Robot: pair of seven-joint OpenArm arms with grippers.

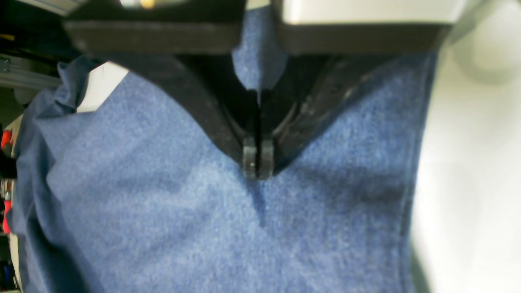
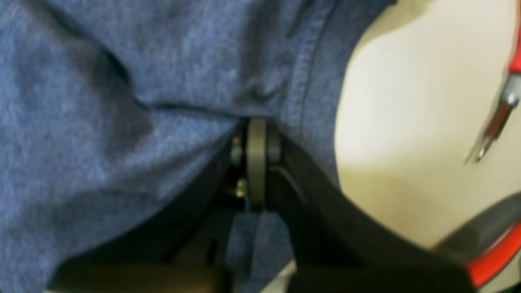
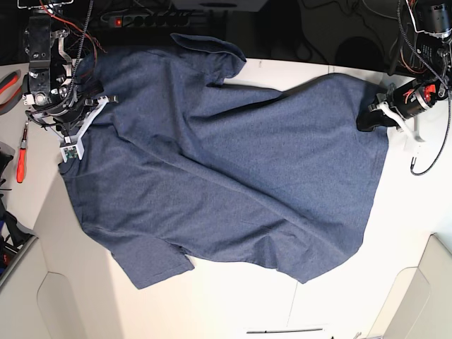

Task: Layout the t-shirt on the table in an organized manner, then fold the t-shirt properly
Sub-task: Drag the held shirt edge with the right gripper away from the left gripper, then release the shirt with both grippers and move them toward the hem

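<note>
The dark blue t-shirt lies spread across the off-white table, plain side up, with diagonal wrinkles through its middle. One sleeve points to the far edge and the other sleeve to the near left. My left gripper is shut on a pinch of the t-shirt near a stitched edge, at the shirt's right end in the base view. My right gripper is shut on the t-shirt beside a stitched edge, at the shirt's left end.
Red-handled tools lie at the table's left edge, and a screwdriver and a red-and-black handle show close to my right gripper. A power strip sits at the back. Cables hang at the right.
</note>
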